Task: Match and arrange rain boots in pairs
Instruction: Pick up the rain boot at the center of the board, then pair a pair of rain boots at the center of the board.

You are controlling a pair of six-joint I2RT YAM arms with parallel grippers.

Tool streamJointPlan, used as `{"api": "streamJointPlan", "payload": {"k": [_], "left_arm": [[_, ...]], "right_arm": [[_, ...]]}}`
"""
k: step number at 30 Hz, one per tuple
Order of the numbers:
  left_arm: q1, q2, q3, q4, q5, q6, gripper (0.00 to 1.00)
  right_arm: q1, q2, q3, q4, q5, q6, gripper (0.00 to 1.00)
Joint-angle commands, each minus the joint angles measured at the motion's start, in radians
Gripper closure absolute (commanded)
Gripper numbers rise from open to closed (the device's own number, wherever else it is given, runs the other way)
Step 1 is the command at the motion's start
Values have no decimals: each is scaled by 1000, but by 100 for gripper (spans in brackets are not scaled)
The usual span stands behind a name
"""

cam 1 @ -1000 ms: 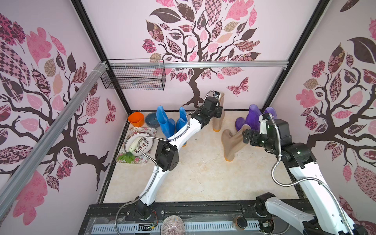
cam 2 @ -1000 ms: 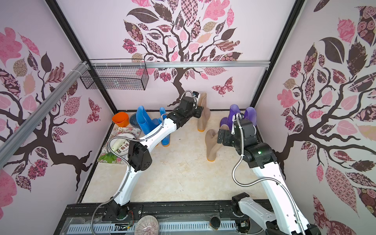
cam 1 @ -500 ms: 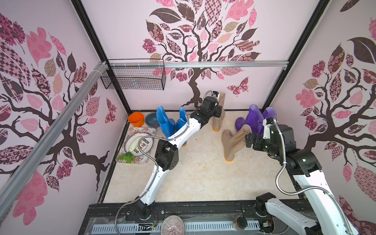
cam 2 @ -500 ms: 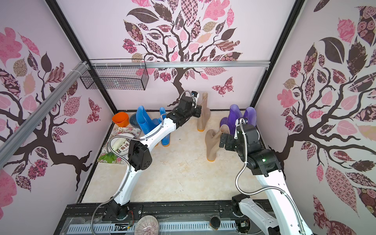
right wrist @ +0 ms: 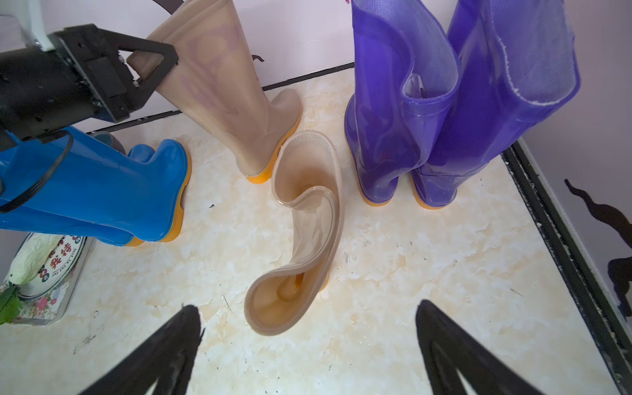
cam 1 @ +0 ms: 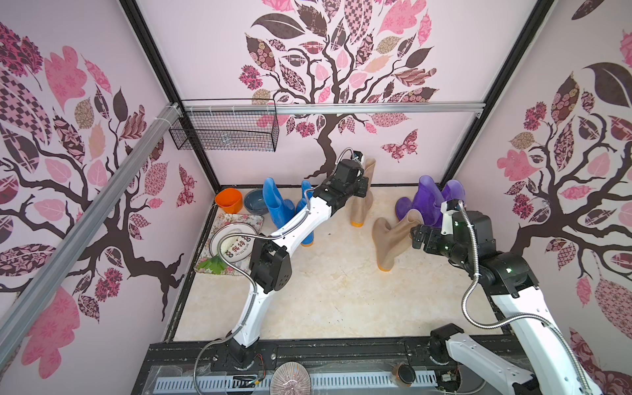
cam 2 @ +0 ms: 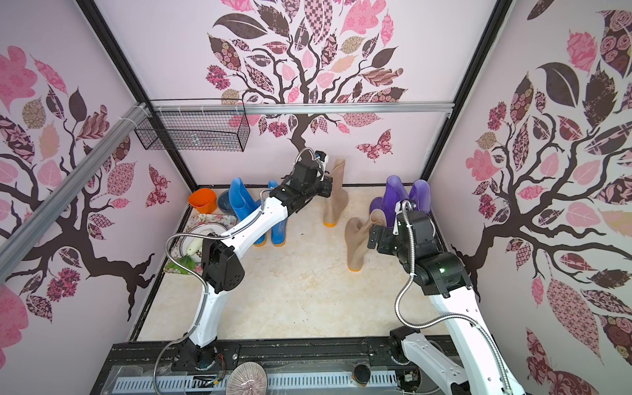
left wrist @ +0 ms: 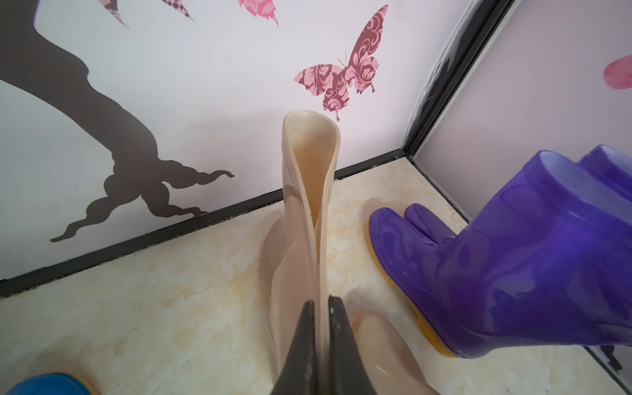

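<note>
Pinching the rear beige boot (left wrist: 297,222) at its upper shaft: your left fingers (left wrist: 302,342), pressed onto it.
Mate, the slumped beige boot (right wrist: 318,219), stands on the desk (cam 1: 325,290) rightward, just beside your spread right fingers (right wrist: 160,352).

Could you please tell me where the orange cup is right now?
In both top views the orange cup stands in the far left corner of the floor, beside the grey-blue bowl.
</note>
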Motion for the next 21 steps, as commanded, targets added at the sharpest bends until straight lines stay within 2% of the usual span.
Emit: {"api": "streamJointPlan", "payload": {"k": [1,6,12,21], "left_arm": [[-22,-102,-34,87,-28,-33,100],[-58,-159,-102,78,-79,-8,100],[-103,-263,-284,151,-113,-16,100],[-141,-375,-443,189,-116,-87,100]], "right_arm": [[-5,-16,-14,20,-10,18,0],[-5,-32,-25,17,-8,15,0],[-5,-27,-3,10,-19,-3,0],[-5,-8,22,10,-19,-6,0]]}}
